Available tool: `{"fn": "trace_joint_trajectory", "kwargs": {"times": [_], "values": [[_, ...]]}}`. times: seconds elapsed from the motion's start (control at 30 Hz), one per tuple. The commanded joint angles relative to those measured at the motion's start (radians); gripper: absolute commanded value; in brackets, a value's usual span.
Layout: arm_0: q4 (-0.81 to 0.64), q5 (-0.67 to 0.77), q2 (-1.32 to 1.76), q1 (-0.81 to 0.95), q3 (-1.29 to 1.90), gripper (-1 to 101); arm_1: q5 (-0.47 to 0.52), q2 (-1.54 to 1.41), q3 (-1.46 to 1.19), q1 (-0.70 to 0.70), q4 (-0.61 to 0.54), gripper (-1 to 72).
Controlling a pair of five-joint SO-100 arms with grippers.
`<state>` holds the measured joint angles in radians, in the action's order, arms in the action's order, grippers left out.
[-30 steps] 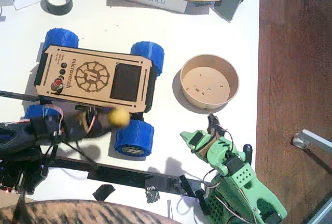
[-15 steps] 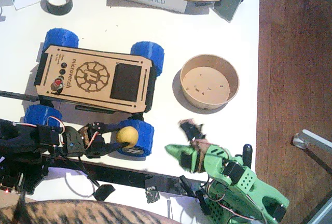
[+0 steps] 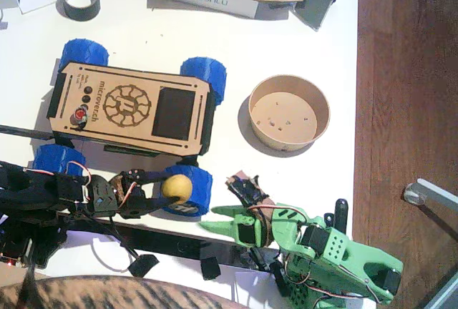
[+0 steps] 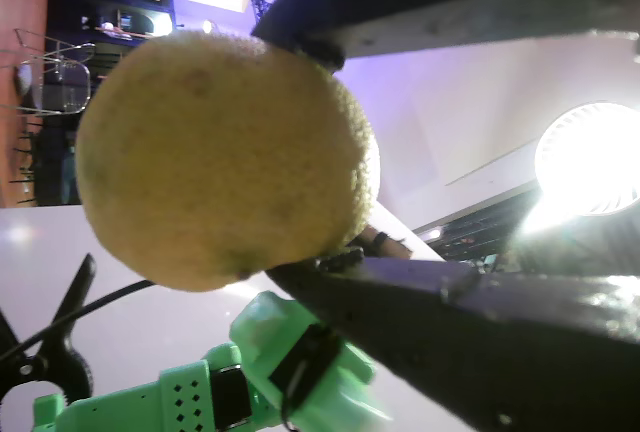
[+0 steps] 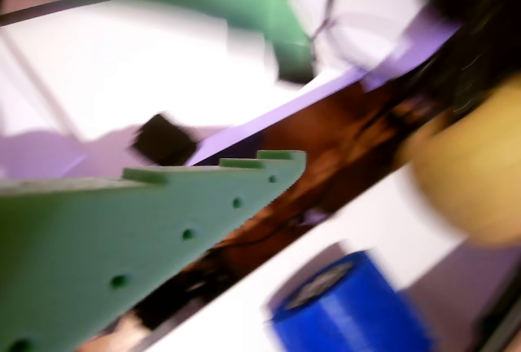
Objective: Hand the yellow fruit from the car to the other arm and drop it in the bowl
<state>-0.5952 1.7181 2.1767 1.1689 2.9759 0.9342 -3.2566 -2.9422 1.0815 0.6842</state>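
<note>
At the lower left of the fixed view, the black left arm reaches rightward along the bench. Its left hand is closed on the yellow fruit, which sits over the blue front wheel of the car, off the wooden deck. In a wrist view the yellow fruit takes up much of the left half of the frame, pinched between two dark jaws, with the green arm visible beyond it.

Right of the fruit, at lower centre, the other arm points its right hand toward the fruit. Its jaws are spread wide and hold nothing; a clear gap of white bench separates it from the fruit. In a wrist view (badly blurred by motion) a green jaw, a blue wheel and the yellow fruit at the right edge can be made out.

The bowl sits empty at centre right, above the green arm.

To do the handover well, the green jaws should likely straddle the fruit's free sides and close firmly before the black hand lets go.

Compared with half a second earlier, the green hand has swung further left and lower, toward the fruit; the fruit and black hand have barely moved.
</note>
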Motion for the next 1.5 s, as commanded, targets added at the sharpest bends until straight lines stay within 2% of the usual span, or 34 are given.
{"fn": "trace_joint_trajectory", "kwargs": {"times": [0.0, 0.13, 0.53, 0.83, 1.17, 1.47], "values": [[-0.009, 0.009, 0.015, 0.006, -0.012, 0, -0.028, 0.038, 0.040, -0.029, -0.103, 37.3], [-0.009, 0.009, 0.017, 0.006, -0.012, 0, -0.035, 0.117, 0.051, -0.063, -0.204, 40.3], [-0.011, 0.009, 0.020, 0.006, -0.012, 0, -0.110, 0.430, 0.094, -0.114, -0.390, 39.2], [-0.011, 0.009, 0.026, 0.006, -0.012, 0, -0.140, 0.637, 0.141, -0.199, -0.440, 41.6], [-0.011, 0.009, 0.035, 0.006, -0.012, 0, -0.115, 0.787, 0.233, -0.170, -0.479, 41.8], [-0.014, 0.009, 0.041, 0.006, -0.012, 0, -0.123, 0.974, 0.341, -0.153, -0.574, 41.0]]}}
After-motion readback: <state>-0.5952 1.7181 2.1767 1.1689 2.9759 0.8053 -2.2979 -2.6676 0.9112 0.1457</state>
